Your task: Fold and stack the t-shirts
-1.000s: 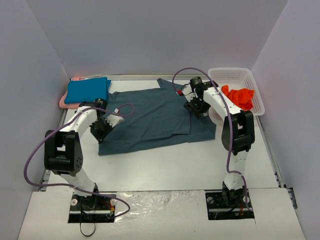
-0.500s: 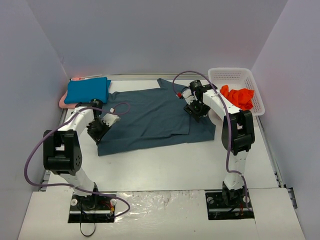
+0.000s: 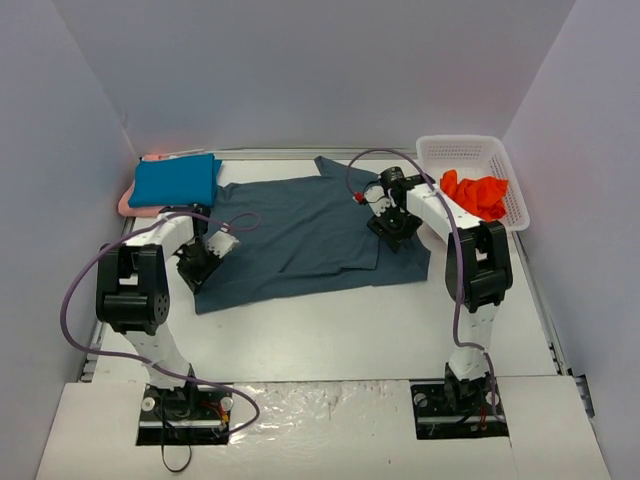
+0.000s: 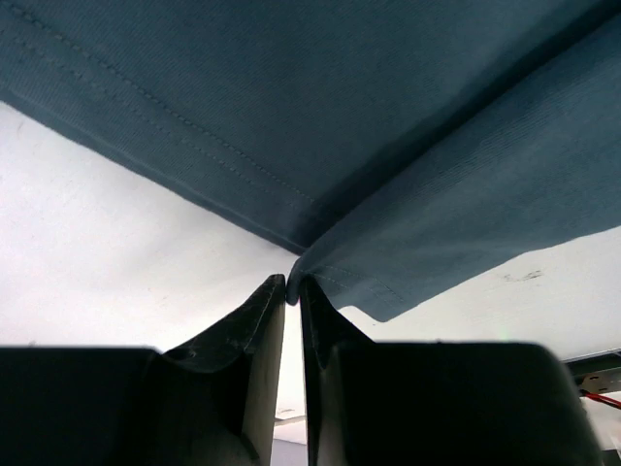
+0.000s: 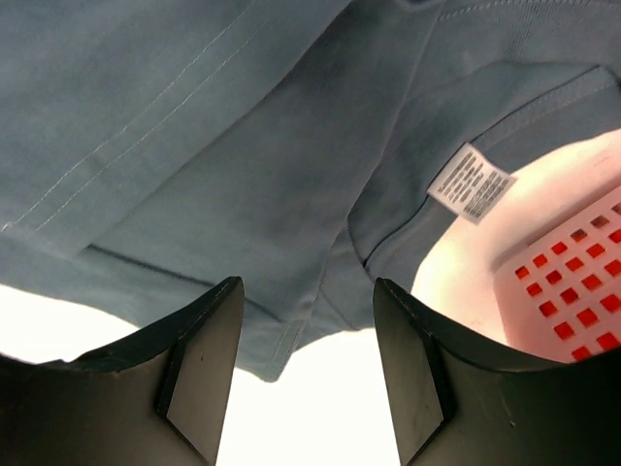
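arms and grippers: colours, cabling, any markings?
Left arm and right arm match: white links, black joint housings. A purple cable loops loosely along each. Fingers are plain matte black wedges. No markings visible.

Left gripper [image 4: 293,282] low, jaws pressed nearly together; right gripper [image 5: 306,291] low too, jaws spread wide.

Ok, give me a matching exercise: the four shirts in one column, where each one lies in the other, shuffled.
1 slate shirt
2 teal shirt
3 orange-red shirt
4 pink shirt

A in the white basket
B spread out between the arms
C beneath the teal shirt
D folded, far left, on top of another

Pairs: 1-B, 2-D, 3-A, 4-C
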You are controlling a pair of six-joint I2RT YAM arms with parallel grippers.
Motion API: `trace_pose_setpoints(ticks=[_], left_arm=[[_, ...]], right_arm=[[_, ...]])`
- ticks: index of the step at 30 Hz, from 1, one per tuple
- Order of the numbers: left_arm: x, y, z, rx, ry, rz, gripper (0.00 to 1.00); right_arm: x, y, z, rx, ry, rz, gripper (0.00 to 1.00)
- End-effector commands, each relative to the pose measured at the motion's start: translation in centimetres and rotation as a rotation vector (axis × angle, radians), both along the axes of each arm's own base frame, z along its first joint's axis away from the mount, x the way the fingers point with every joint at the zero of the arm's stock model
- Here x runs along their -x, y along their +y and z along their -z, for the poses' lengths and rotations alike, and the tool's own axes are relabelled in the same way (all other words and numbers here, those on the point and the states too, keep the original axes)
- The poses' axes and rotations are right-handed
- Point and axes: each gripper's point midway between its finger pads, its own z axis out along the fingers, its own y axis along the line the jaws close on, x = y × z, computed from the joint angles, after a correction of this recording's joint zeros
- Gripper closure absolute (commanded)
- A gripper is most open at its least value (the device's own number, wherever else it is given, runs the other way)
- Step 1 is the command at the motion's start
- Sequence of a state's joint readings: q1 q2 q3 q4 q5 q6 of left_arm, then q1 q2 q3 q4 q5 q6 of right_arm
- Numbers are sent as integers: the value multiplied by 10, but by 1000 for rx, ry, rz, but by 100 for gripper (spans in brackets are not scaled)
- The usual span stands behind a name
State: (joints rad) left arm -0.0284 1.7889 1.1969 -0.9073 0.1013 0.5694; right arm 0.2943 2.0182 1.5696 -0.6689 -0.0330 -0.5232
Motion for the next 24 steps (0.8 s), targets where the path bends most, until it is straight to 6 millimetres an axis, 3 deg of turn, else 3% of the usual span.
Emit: trace_pose_setpoints(ticks=[1,3,5,9,13,19,24], left_arm=[[2,13,-5,-55,-8,-36,88],[0,16,-8,-75,-24,-39,88],[-2,17,-12,-80,-37,-46,82],[-2,15,-15,-71,-50,-46,78],[-2,12,-19,-52,-66,-34,72],[-6,12,-32,-42,-117,-32,68],[-4,14,-34,-48,-124,-33,68]], right_arm=[[11,6,-31,-45,-42,-9,48],[17,15,-39,-76,-51,-33,48],[26,22,-45,-92,-52,-56,49],[48,46,-43,-117,-19,-136,51],[62,63,-31,-100,19,-188,59],[67,65,0,-71,105,-196,61],[69,67,13,-61,137,-200,61]])
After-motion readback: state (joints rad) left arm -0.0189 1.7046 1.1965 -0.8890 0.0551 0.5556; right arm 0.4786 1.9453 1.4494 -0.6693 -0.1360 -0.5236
